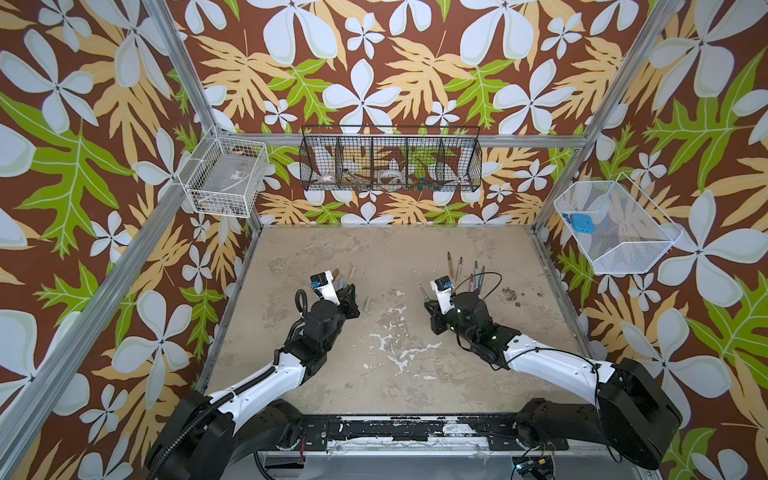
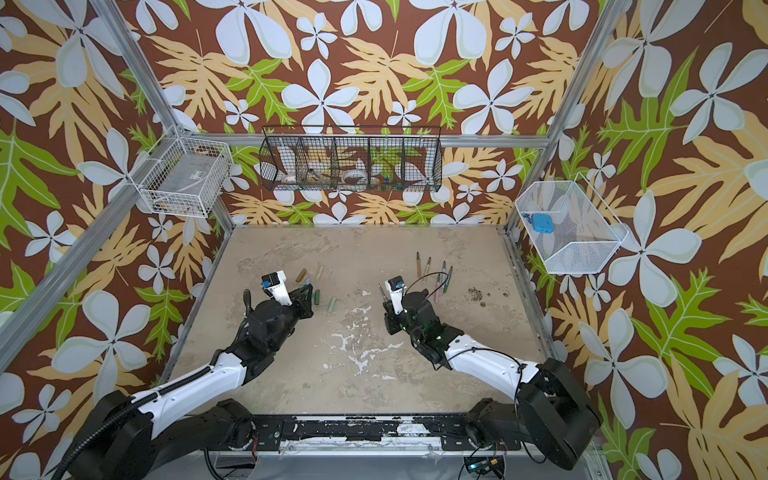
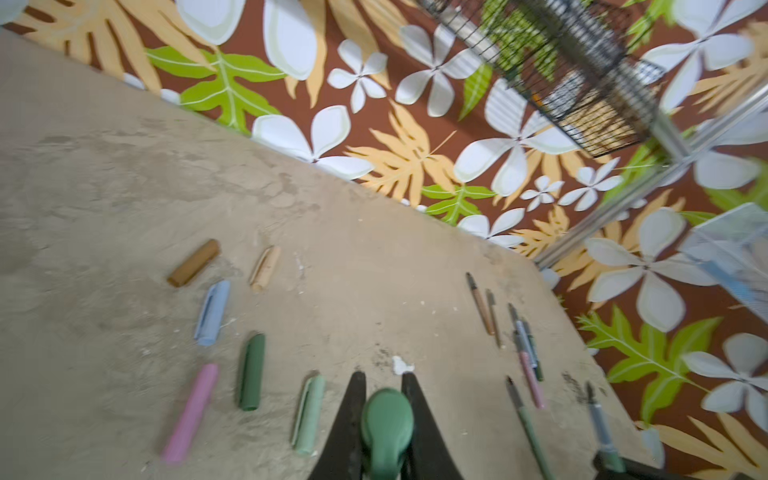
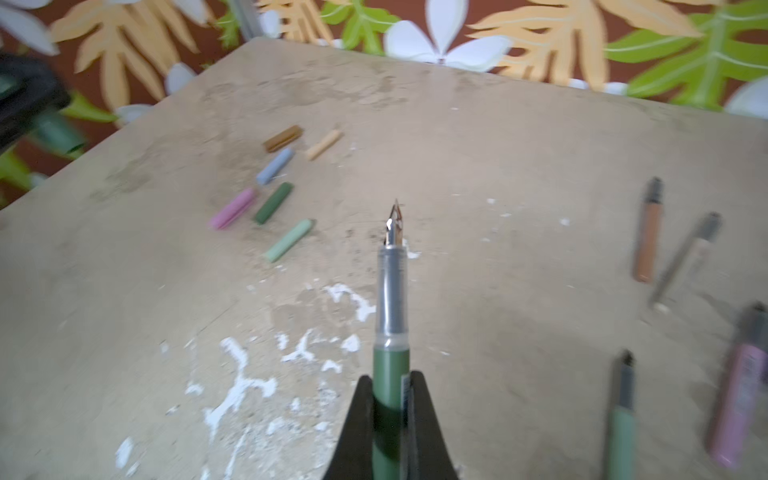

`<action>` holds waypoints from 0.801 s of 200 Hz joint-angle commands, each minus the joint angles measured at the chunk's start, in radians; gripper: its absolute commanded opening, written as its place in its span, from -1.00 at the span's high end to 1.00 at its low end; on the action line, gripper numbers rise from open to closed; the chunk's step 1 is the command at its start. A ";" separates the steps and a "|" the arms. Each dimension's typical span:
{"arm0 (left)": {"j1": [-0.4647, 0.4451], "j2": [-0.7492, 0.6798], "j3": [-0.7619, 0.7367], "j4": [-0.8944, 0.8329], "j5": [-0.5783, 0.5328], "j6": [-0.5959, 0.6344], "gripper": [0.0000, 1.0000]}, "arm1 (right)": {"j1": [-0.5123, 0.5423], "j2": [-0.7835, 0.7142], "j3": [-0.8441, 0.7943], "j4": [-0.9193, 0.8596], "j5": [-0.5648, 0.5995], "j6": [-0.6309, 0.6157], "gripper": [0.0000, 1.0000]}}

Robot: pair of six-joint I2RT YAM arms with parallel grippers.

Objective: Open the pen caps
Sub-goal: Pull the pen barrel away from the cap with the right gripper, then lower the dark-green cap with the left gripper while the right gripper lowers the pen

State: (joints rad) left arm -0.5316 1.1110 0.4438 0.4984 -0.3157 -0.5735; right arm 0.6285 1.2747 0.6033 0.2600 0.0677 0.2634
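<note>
I had the left tool [image 3: 383, 377] clenched on the green cap [image 3: 387, 419], well apart from the green pen [image 4: 390, 299] gripped nib-forward in my right tool [image 4: 390, 377], with the loose caps [image 3: 308, 415] lying just beside the left tool on the desk [image 3: 124, 187].

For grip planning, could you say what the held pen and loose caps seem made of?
Green pen: likely matte plastic barrel, see-through plastic section, glinting metal nib. Loose caps: probably matte plastic, evenly coloured, no glare.
</note>
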 commanded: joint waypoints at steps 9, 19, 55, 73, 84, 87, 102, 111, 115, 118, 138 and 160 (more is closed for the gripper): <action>0.025 0.039 0.037 -0.138 -0.128 0.013 1.00 | -0.101 -0.008 -0.021 -0.066 0.115 0.117 1.00; 0.045 0.045 0.039 -0.154 -0.145 -0.002 1.00 | -0.136 -0.010 -0.030 -0.074 0.112 0.132 1.00; 0.136 0.091 0.034 -0.167 -0.125 -0.019 1.00 | -0.245 -0.022 -0.059 -0.081 0.124 0.159 1.00; 0.162 0.130 0.046 -0.177 -0.105 -0.017 1.00 | -0.295 -0.029 -0.076 -0.074 0.114 0.172 1.00; 0.182 0.150 0.052 -0.184 -0.084 -0.021 1.00 | -0.314 -0.028 -0.086 -0.065 0.105 0.178 1.00; 0.186 0.153 0.052 -0.183 -0.079 -0.022 1.00 | -0.318 -0.026 -0.089 -0.063 0.104 0.178 1.00; 0.196 0.179 0.056 -0.181 -0.072 -0.017 1.00 | -0.329 -0.010 -0.089 -0.063 0.101 0.177 1.00; 0.203 0.195 0.061 -0.182 -0.065 -0.014 1.00 | -0.337 0.005 -0.087 -0.066 0.090 0.174 1.00; 0.205 0.205 0.063 -0.184 -0.063 -0.014 1.00 | -0.339 0.013 -0.084 -0.066 0.080 0.174 1.00; 0.205 0.211 0.066 -0.184 -0.059 -0.014 1.00 | -0.343 0.018 -0.083 -0.067 0.072 0.173 1.00; 0.213 0.253 0.076 -0.184 -0.030 -0.009 1.00 | -0.353 0.061 -0.071 -0.070 0.027 0.167 1.00; 0.219 0.291 0.085 -0.182 -0.031 0.008 1.00 | -0.352 0.110 -0.044 -0.098 0.024 0.148 1.00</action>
State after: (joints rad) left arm -0.3195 1.3746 0.5171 0.3119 -0.3580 -0.5808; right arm 0.2760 1.3491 0.5369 0.1829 0.1223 0.4210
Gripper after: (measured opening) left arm 0.150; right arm 0.082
